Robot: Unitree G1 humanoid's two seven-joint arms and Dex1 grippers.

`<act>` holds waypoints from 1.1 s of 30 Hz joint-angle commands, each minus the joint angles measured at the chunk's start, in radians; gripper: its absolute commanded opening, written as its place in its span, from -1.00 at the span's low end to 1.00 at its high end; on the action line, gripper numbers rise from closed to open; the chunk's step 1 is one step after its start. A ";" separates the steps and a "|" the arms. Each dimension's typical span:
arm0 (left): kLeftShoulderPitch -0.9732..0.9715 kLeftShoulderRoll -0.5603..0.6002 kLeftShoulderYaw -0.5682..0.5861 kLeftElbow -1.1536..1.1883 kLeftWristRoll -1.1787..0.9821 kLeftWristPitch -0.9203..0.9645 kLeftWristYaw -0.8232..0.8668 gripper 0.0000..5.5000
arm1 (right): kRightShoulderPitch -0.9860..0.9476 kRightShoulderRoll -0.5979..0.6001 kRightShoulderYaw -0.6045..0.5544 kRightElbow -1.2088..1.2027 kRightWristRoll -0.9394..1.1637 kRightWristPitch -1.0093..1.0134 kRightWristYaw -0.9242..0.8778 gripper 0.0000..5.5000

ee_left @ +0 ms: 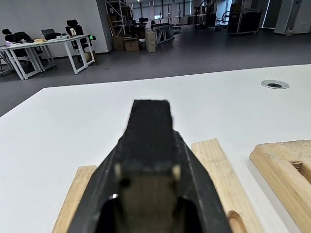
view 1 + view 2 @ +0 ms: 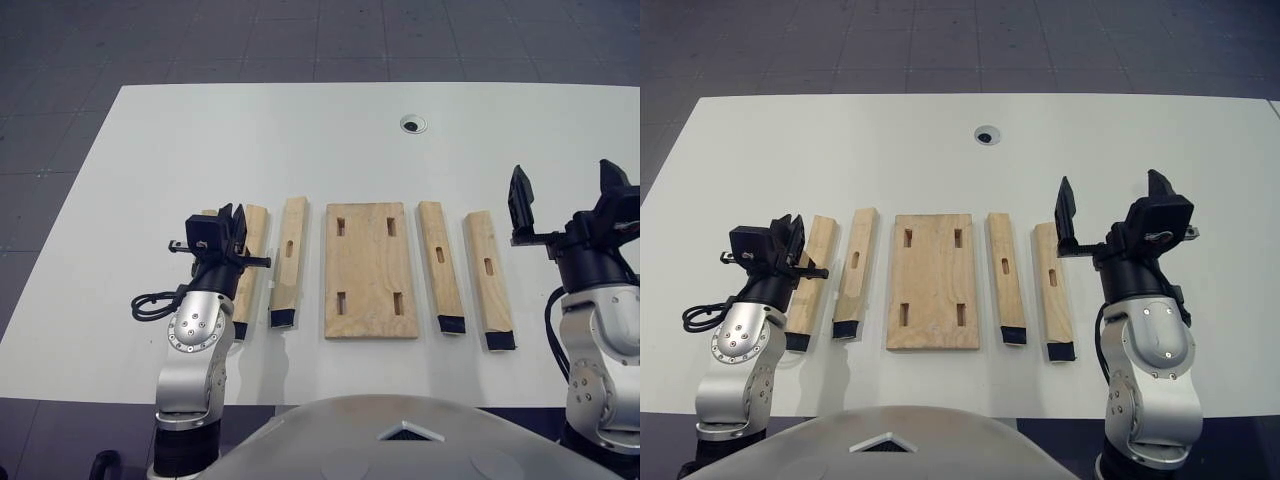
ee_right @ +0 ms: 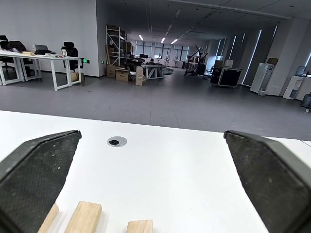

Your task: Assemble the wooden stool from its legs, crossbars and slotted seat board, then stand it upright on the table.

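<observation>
Wooden seat board point(image 2: 368, 300), likely stiff and light, lies near the table's point(image 2: 200, 140) front edge; best gripped by its long sides. Left gripper point(image 2: 233, 222) pinched closed, empty; right gripper point(image 2: 1112, 205) spread wide, empty.

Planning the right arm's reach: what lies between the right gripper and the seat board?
Two legs: the inner leg and the outer leg, flat on the table, in the right eye view.

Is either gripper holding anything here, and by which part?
Nothing is held: left gripper, jaws shut, sits above a leg; right gripper open and empty.
</observation>
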 commanded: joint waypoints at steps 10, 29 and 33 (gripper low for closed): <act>-0.035 -0.040 -0.017 0.086 -0.027 0.203 0.000 -0.84 | -0.010 0.005 0.010 -0.007 0.000 0.011 -0.001 1.00; -0.094 -0.073 0.012 0.007 0.001 0.263 0.018 -0.84 | -0.005 0.004 0.014 -0.007 -0.001 0.006 0.001 1.00; -0.097 -0.074 0.018 -0.005 0.021 0.243 0.028 -0.84 | -0.004 0.004 0.015 -0.008 -0.003 0.006 0.000 1.00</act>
